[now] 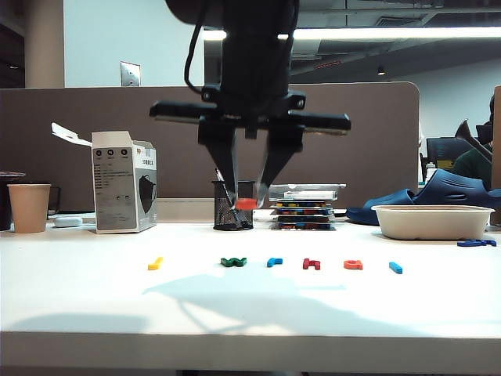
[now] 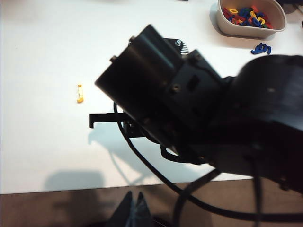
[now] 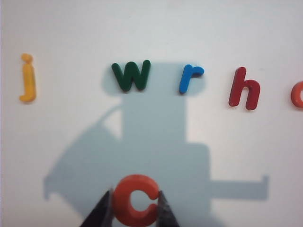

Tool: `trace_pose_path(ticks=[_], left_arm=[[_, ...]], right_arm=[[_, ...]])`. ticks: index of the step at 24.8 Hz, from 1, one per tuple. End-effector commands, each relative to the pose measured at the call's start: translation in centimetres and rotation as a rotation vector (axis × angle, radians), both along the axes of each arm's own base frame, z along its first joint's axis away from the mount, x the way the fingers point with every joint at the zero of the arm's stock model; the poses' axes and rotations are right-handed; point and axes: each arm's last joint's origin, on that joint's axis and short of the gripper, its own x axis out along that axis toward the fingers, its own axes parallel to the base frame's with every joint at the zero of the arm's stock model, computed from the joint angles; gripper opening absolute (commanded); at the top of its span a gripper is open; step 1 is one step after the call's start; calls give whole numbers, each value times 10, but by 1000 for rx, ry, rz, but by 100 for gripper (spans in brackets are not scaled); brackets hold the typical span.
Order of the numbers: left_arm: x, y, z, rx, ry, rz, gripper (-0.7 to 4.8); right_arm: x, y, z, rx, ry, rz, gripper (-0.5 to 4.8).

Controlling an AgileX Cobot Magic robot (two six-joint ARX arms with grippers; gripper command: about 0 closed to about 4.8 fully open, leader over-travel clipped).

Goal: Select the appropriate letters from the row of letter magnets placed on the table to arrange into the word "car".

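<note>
My right gripper (image 1: 247, 199) hangs above the middle of the table (image 1: 94, 298), shut on the orange "c" (image 1: 246, 204). In the right wrist view the "c" (image 3: 136, 200) sits pinched between both fingers of that gripper (image 3: 136, 210). The letter magnets lie in a row below: yellow "j" (image 1: 155, 263), green "w" (image 1: 233, 262), light blue "r" (image 1: 274, 262), dark red "h" (image 1: 311, 264), orange "a" (image 1: 353, 264) and a light blue bar (image 1: 395, 268). The "w" lies just beyond the held "c". My left gripper (image 2: 134, 208) is shut and empty, off the table's front edge.
A paper cup (image 1: 30, 207) and a carton (image 1: 121, 192) stand at the back left. A mesh pen holder (image 1: 232, 211) and stacked trays (image 1: 305, 207) are behind the gripper. A white bowl (image 1: 432, 221) of letters sits at the right, with a navy piece (image 1: 476, 243) beside it.
</note>
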Motion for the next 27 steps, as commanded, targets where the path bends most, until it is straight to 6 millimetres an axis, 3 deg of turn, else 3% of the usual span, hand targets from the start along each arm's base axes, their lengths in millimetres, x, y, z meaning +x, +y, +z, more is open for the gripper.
trace_pose_path(ticks=[1, 7, 18, 23, 27], left_arm=[[0, 1, 1, -5, -5, 2, -5], [0, 1, 1, -5, -4, 2, -5], [0, 1, 1, -5, -4, 2, -6], [0, 1, 1, -5, -4, 2, -6], [0, 1, 1, -5, -5, 2, -6]], right_arm=[[-3, -4, 15, 26, -25, 4, 70], [-12, -12, 30, 40, -8, 36, 61], [-15, -13, 33, 71, 29, 63, 52], [-12, -8, 27, 81, 31, 68, 52], [-6, 0, 11, 83, 56, 77, 52]])
